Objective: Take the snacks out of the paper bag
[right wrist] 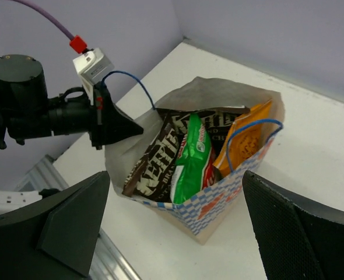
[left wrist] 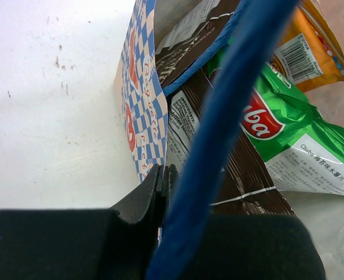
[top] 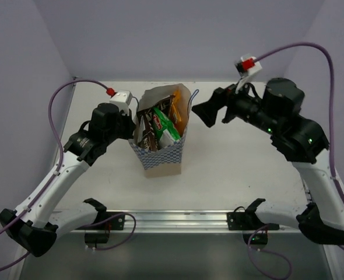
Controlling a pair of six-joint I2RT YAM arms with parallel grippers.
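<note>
Cream paper bag: sits mid-table between the two arms, mouth wide open and facing up, blue-and-white checkered band around its walls.
Snacks: all four are inside the bag, lying below the rim, none out on the table.
Orange packet: at the far-right side of the opening, right next to a blue cord handle.
Green-and-white packet: in the middle, red logo showing, lying over the brown ones.
Dark brown packets: two of them with white lettering, one toward the left arm's side, the other tucked further back behind the green one.
Left gripper: pinched down tight on the bag's left rim; in the left wrist view the fingers are pressed together with the paper edge between them, and the other blue cord runs across the lens.
Right gripper: jaws spread wide, holding nothing, hanging just to the right of the bag and not touching it.
</note>
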